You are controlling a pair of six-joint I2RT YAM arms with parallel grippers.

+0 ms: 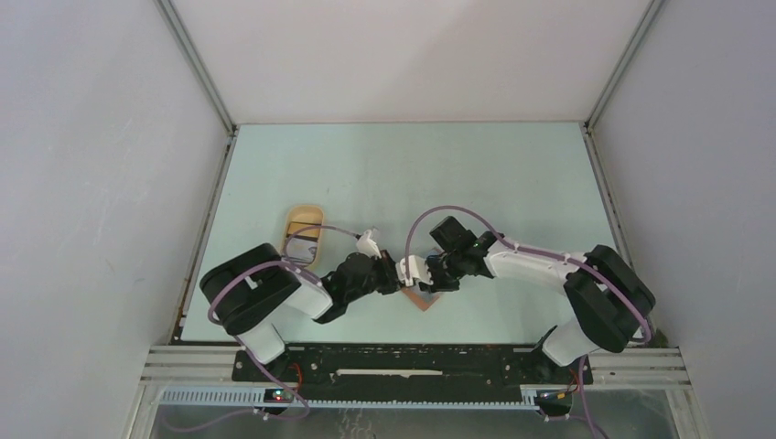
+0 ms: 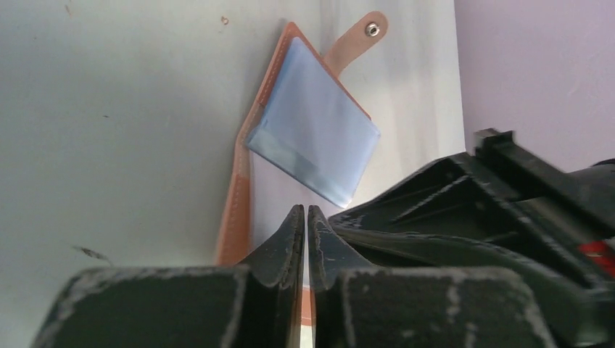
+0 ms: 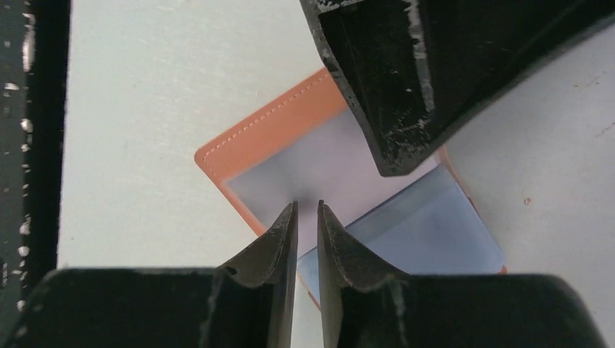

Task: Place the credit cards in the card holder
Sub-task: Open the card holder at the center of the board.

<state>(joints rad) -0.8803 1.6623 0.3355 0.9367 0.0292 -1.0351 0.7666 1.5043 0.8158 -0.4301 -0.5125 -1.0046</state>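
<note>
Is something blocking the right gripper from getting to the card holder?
Nothing visible is. In the right wrist view the open card holder lies straight past the tips of the right gripper. The left gripper covers the holder's far edge, off to one side.

Orange-brown leather on the card holder [image 3: 268, 134], pale stitching [image 3: 250, 132] along the edge, grey-blue sleeves [image 2: 313, 138] inside, silver snap [image 2: 373, 29]. Left pincer [image 2: 305, 217] and right pincer [image 3: 307, 212]: black, scuffed white. Table [image 2: 130, 109] pale mint, tray [image 1: 303, 216] tan, cables [image 1: 458, 211] purple.
</note>
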